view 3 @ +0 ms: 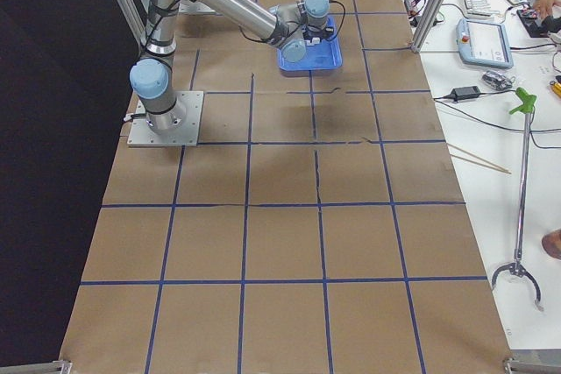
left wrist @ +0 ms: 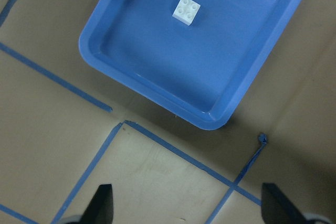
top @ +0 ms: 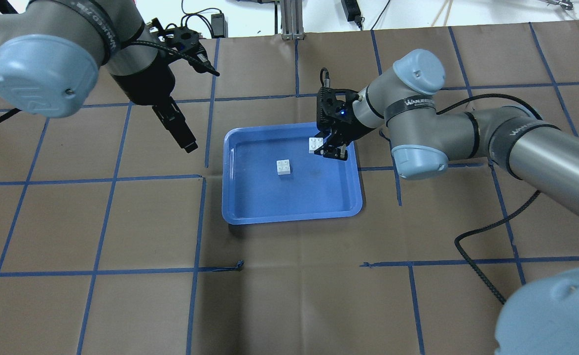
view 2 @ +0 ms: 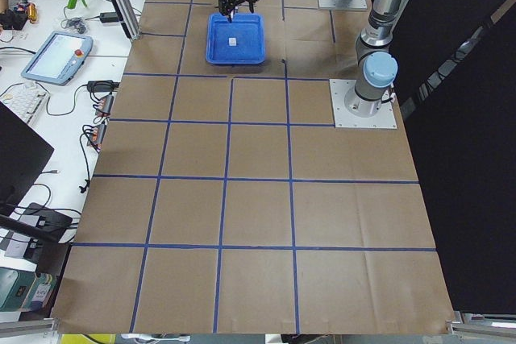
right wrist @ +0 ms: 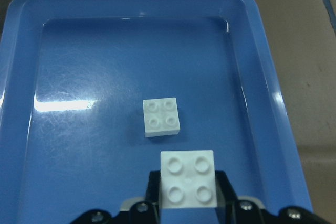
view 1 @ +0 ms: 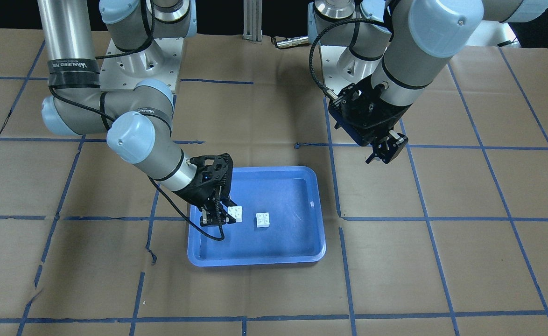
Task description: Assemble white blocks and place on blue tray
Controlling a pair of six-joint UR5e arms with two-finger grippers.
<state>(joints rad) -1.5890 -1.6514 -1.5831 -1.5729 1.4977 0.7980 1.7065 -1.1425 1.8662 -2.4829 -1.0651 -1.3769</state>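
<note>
White block pinched by flat sides in right claw over tray, second block loose just ahead of it; likely light, stiff, slick; left claw wide, empty.

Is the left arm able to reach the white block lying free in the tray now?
Probably yes: that block lies uncovered in the tray, and the left arm's fingers hover open beside its rim, nothing between.

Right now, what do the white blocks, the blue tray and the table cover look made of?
White blocks: likely moulded plastic, matte, crisp studs.
Blue tray: likely plastic, glossy; light glares off its floor, faint scuffs.
Table cover: seems brown paper or card, matte, with seams and tears.
</note>
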